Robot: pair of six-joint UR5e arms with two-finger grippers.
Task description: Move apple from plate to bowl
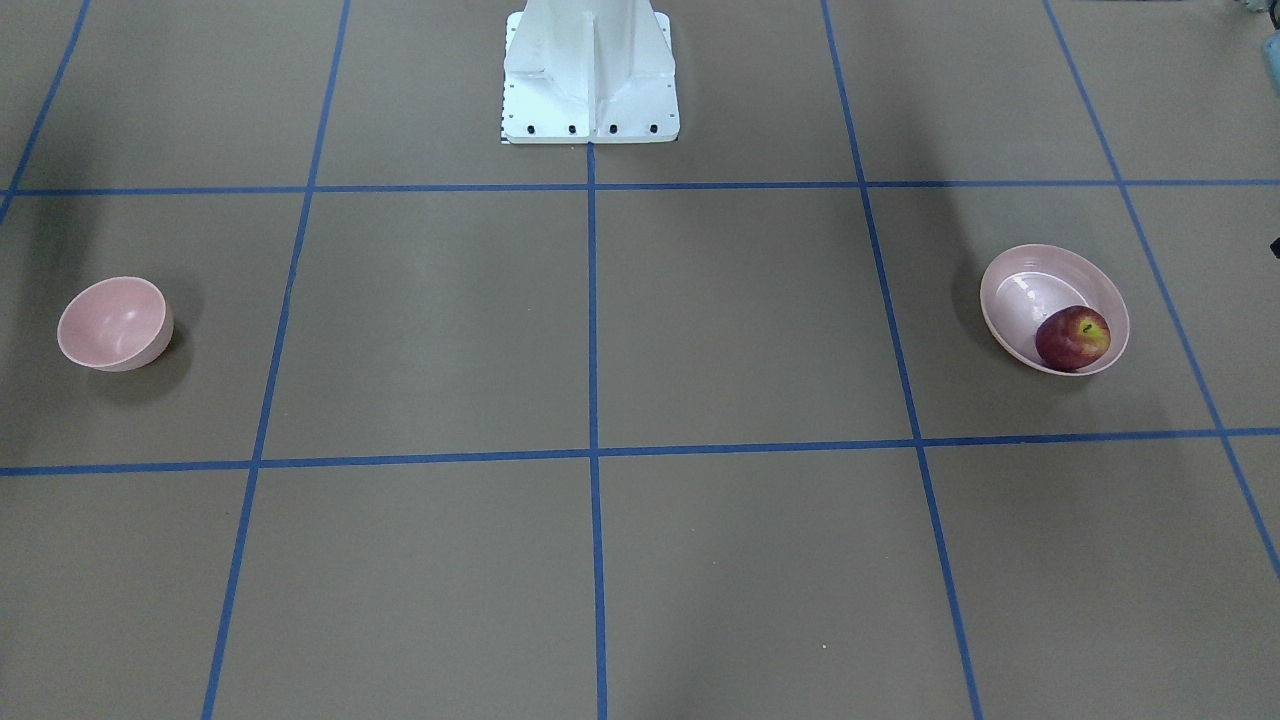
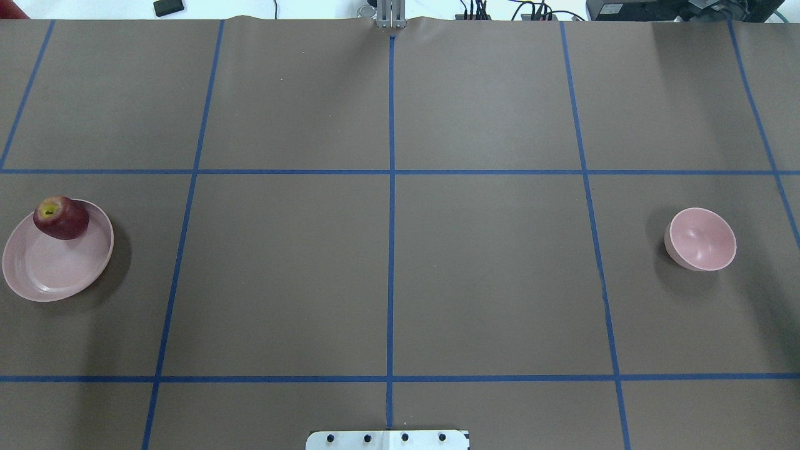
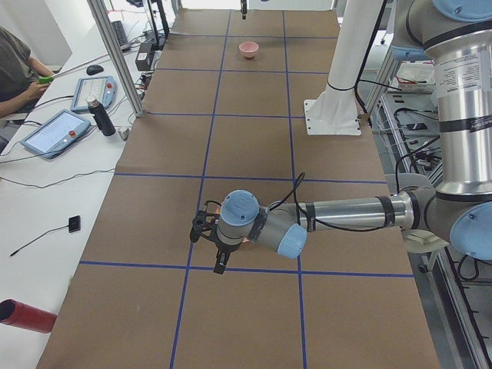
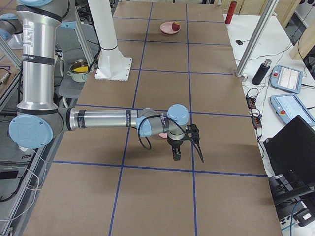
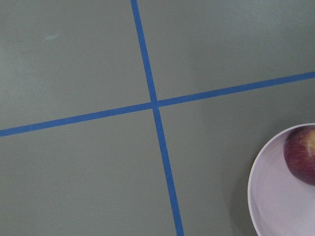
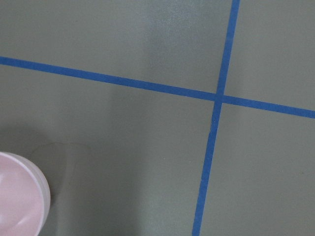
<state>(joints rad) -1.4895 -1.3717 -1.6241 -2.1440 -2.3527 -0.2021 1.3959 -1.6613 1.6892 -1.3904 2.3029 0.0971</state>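
Brown paper cover (image 2: 487, 269): spread over the whole table, marked into squares by blue tape lines (image 2: 391, 250).
Landmark: white pedestal (image 1: 590, 70), bolted at the robot's edge of the table on the middle tape line.
Plate (image 2: 44, 275): well out to the pedestal's left, in the row of squares just ahead of it.
Apple (image 2: 61, 218): in the plate, stem up, against the rim farthest from the pedestal.
Left gripper (image 3: 209, 246): hangs just beside the plate at the pedestal's left. The wrist hides nearly all of the dish in the left side view. Its fingers are apart.
Bowl (image 2: 701, 239): well out to the pedestal's right, same row, upright, far from the plate.
Right gripper (image 4: 189, 155): hangs just beside the bowl at the pedestal's right. Only a side view shows it; its fingers are apart.
Between plate and bowl: paper and tape lines, straight ahead of the pedestal.
Bench across from the pedestal: two metal posts (image 3: 115, 54) at the table edge, a black bottle (image 4: 259, 72), two teach pendants (image 4: 285, 78), a laptop (image 4: 290, 147), a red cylinder (image 3: 27, 316).
Farthest from the pedestal: a seated person (image 3: 15, 69) at the bench.
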